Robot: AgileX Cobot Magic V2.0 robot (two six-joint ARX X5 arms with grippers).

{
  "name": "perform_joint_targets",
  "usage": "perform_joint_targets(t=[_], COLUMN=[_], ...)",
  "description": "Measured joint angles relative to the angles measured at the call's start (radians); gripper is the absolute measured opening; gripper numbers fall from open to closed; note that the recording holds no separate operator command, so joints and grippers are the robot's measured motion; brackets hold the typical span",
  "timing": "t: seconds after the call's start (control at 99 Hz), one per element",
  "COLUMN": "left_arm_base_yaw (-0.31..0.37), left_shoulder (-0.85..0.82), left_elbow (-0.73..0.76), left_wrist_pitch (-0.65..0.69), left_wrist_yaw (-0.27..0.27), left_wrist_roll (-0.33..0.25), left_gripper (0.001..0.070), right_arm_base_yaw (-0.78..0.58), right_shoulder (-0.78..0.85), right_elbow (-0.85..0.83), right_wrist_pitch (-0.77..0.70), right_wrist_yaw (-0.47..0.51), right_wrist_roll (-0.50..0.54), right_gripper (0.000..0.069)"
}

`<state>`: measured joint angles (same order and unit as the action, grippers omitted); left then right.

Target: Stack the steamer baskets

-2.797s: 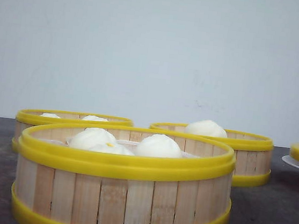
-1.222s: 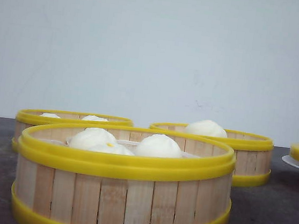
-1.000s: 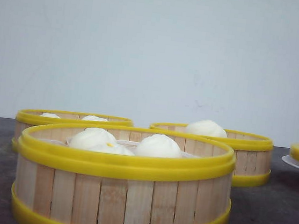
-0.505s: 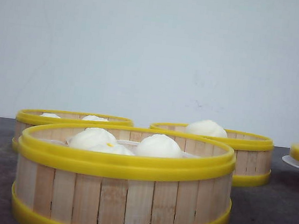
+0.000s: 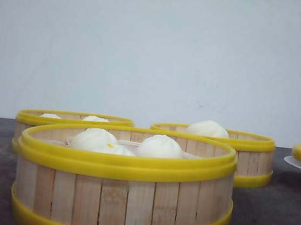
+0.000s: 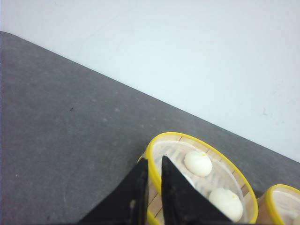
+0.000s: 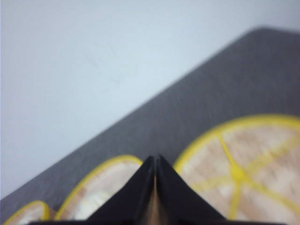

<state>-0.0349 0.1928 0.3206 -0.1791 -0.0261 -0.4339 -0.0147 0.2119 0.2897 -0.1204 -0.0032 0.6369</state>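
Steamer baskets: the near one (image 5: 123, 183) sits at the bench's front edge, two more behind it, left (image 5: 73, 123) and right (image 5: 220, 147), none stacked. The left claw (image 6: 151, 187) is clear of the back-left basket's rim, fingers slightly apart with that rim beyond them, grasping nothing. The right claw (image 7: 155, 187) is clenched, empty, over a lid-like piece (image 7: 243, 173). The left arm looks nearer.

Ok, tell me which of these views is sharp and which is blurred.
Front view: sharp and evenly lit, the nearest steamer basket crisp. Left wrist view: clear, slight grain, buns visible in a basket. Right wrist view: soft all over, the right claw and yellow rims smeared.
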Motion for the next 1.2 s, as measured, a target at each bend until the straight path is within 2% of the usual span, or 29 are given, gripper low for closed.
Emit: perform_joint_targets(t=[0.131, 0.333, 0.374, 0.424, 0.464, 0.525, 0.586, 0.646, 0.909, 1.202], left_arm_base_yaw=[0.000, 0.000, 0.000, 0.000, 0.000, 0.000, -0.003, -0.010, -0.038, -0.044], left_shoulder=[0.130, 0.288, 0.314, 0.344, 0.365, 0.394, 0.423, 0.452, 0.667, 1.068], left_elbow=[0.145, 0.341, 0.365, 0.385, 0.392, 0.394, 0.394, 0.394, 0.437, 0.711], left_wrist_pitch=[-0.038, -0.092, -0.107, -0.119, -0.120, -0.122, -0.129, -0.128, -0.087, -0.174], left_wrist_yaw=[0.022, 0.041, 0.042, 0.050, 0.059, 0.080, 0.088, 0.093, 0.097, 0.097], left_wrist_roll=[0.032, 0.131, 0.149, 0.168, 0.180, 0.190, 0.198, 0.203, 0.233, 0.294], left_gripper=[0.0023, 0.0027, 0.0046, 0.0109, 0.0182, 0.0282, 0.0318, 0.0336, 0.0346, 0.0346], right_arm_base_yaw=[0.000, 0.001, 0.002, 0.008, 0.013, 0.023, 0.029, 0.035, 0.047, 0.050], right_shoulder=[0.178, 0.378, 0.403, 0.427, 0.441, 0.450, 0.454, 0.452, 0.463, 0.463], right_elbow=[0.211, 0.466, 0.492, 0.512, 0.516, 0.516, 0.516, 0.516, 0.516, 0.516], right_wrist_pitch=[-0.061, -0.213, -0.234, -0.253, -0.261, -0.272, -0.275, -0.272, -0.238, -0.233], right_wrist_yaw=[-0.004, -0.030, -0.043, -0.058, -0.071, -0.081, -0.083, -0.084, -0.102, -0.103], right_wrist_roll=[-0.134, -0.362, -0.393, -0.423, -0.437, -0.452, -0.457, -0.459, -0.469, -0.474], right_gripper=[0.0004, 0.0004, 0.0006, 0.0036, 0.0094, 0.0217, 0.0323, 0.0376, 0.0406, 0.0406])
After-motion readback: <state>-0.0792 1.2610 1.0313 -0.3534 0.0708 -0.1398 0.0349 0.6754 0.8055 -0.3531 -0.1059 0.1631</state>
